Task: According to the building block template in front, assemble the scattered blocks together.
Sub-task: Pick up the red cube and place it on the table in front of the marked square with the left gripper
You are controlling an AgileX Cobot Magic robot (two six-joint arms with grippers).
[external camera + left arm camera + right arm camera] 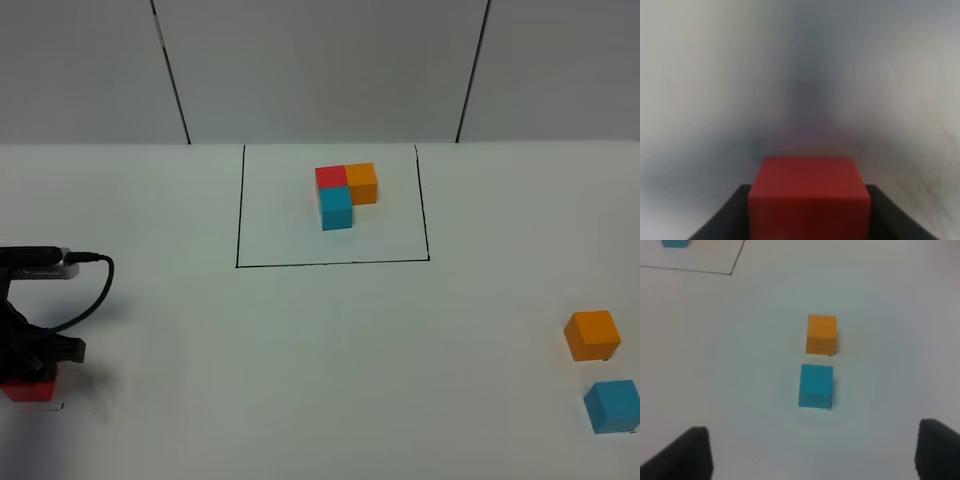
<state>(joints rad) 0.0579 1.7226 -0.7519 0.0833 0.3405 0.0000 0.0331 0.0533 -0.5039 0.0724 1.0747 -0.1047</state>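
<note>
Pinching the red cube (28, 389) between its dark fingers (730, 220), the left gripper (38, 362) sits low at about eight o'clock on the white table (300, 350), right at the edge of the high view. From its wrist camera, the cube fills the gap between the jaws, with a finger pressed against each side face. I cannot tell whether the cube rests on the table or is just off it.

The right gripper (812, 455) shows only in its own wrist camera. Its jaws are spread wide and grip nothing as it hangs over the orange cube (592, 335) and the light blue cube (612, 405). Those two lie at about four o'clock on the table, near each other but apart, the orange one at the blue one's twelve o'clock.

At twelve o'clock stands the building block template (340, 195). Its red and orange cubes touch side by side, and a blue one is tucked against the red one's six o'clock face. All three sit around the middle of a thin black frame (330, 264) drawn on the table.
</note>
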